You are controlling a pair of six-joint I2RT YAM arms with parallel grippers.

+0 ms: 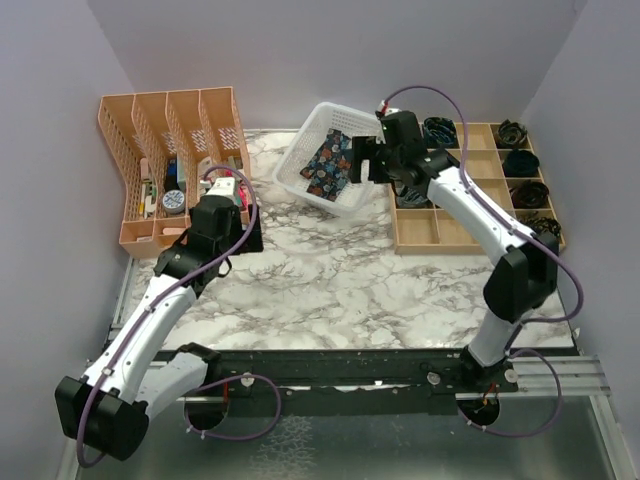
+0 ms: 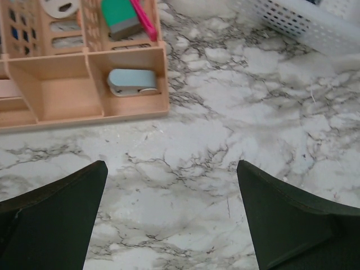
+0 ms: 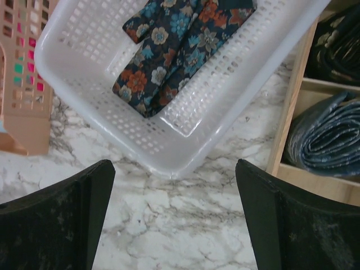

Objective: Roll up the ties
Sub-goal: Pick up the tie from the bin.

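Navy floral fabric marks the ties [image 3: 169,50], bunched in the white basket [image 3: 73,67] at the far middle of the marble table [image 2: 236,101]. The right gripper [image 3: 172,163] hangs over the basket's near corner, jaws spread and holding nothing. The left gripper [image 2: 171,162] is likewise released, above bare marble by the orange organiser [image 2: 84,84]. Fetching a tie looks like the step in hand. Reach past the rim, pinch one end alone, and lift slowly so nothing snags.

Navy ties [image 3: 169,50] with orange, blue, cream flowers; white lattice basket [image 3: 84,95]; grey-veined white marble table [image 3: 185,225]; peach organiser [image 1: 165,165].
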